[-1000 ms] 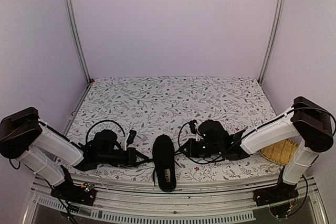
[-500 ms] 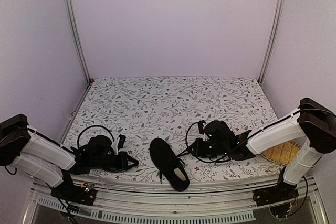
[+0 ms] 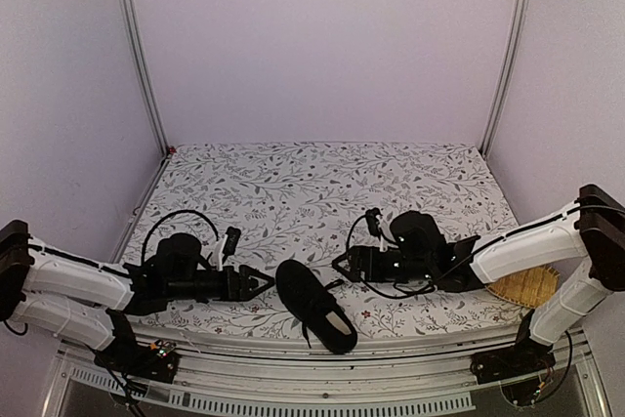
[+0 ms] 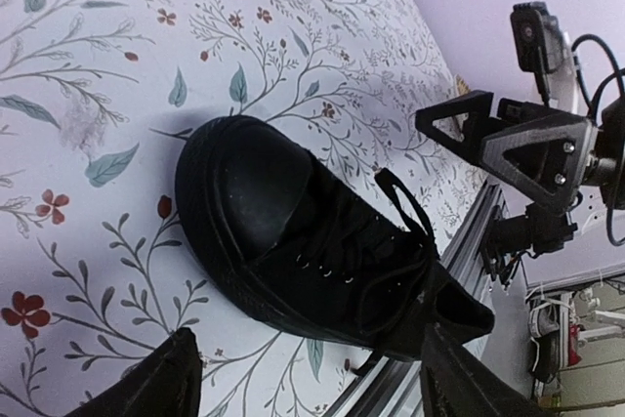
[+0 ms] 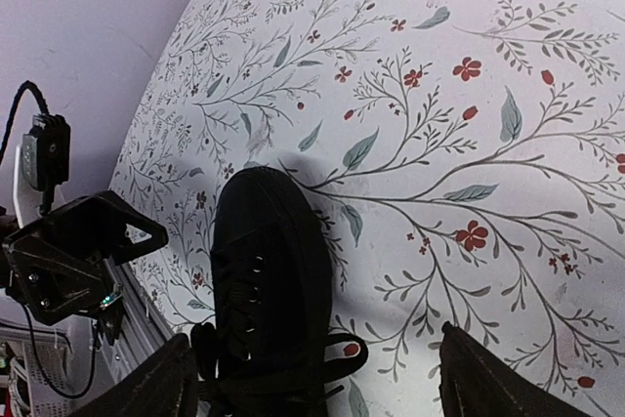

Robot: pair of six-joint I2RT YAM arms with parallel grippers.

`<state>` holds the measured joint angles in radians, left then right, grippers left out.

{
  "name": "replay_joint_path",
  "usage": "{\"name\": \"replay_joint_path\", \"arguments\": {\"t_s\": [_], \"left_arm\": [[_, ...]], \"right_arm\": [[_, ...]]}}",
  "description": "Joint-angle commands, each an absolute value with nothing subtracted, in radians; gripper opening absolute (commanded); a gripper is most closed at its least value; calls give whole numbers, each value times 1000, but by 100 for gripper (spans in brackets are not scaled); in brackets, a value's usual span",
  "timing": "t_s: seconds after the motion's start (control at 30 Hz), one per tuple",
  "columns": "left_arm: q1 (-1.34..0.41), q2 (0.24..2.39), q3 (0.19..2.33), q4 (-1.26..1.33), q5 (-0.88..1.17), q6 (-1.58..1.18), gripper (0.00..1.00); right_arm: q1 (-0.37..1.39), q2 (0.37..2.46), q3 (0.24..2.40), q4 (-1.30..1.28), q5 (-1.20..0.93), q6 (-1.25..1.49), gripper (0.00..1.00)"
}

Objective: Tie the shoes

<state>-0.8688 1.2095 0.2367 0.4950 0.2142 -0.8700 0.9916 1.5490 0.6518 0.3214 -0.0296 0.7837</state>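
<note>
A second ago the black low-top lace-up shoe (image 3: 314, 306) lay straight, toe pointing away, with both pincers clenched close against its sides; now it sits skewed, toe swung partly to the left and heel hard by the table's near edge, and both pincers have let go. The left gripper (image 3: 262, 284), black with wedge-shaped fingers, stands just to the shoe's left, jaws spread wide with nothing in them; the right gripper (image 3: 342, 266), of the same build, stands just off the shoe's right side, likewise splayed and empty. The shoe has a smooth, rounded toe cap with a dull sheen, a thick banded sole rim and a matte upper with small glinting eyelets; its thin black laces (image 4: 395, 241) lie slack across the tongue, one loop standing up; a pale label shows inside the heel. Beneath the shoe lies a white cloth (image 3: 322, 183) printed with grey leaves and small red flowers; well to the shoe's right sits a woven straw-coloured mat (image 3: 522, 286), partly behind the right arm.
</note>
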Motion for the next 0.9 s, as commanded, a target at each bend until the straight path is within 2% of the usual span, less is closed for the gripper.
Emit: {"name": "replay_joint_path", "arguments": {"t_s": [0.0, 0.2, 0.27, 0.37, 0.5, 0.57, 0.63, 0.87], "left_arm": [[-808, 1165, 285, 367, 227, -757, 79], [-532, 1171, 367, 256, 359, -605, 82], [-389, 1179, 399, 218, 387, -554, 82], [-121, 1170, 408, 231, 431, -502, 82], [155, 1117, 377, 279, 377, -435, 83], [218, 1077, 343, 313, 253, -390, 84], [263, 1042, 326, 337, 215, -389, 83], [255, 973, 224, 562, 173, -284, 86]], "right_arm": [[956, 1479, 686, 223, -4, 722, 90], [795, 1412, 735, 41, -28, 612, 97], [706, 1362, 722, 30, -51, 561, 100], [534, 1281, 698, 26, -104, 477, 99], [291, 1193, 668, 38, -124, 387, 99], [184, 1151, 628, 78, -100, 360, 99], [134, 1106, 578, 130, -8, 342, 99], [123, 1010, 374, 360, 314, 291, 99]]}}
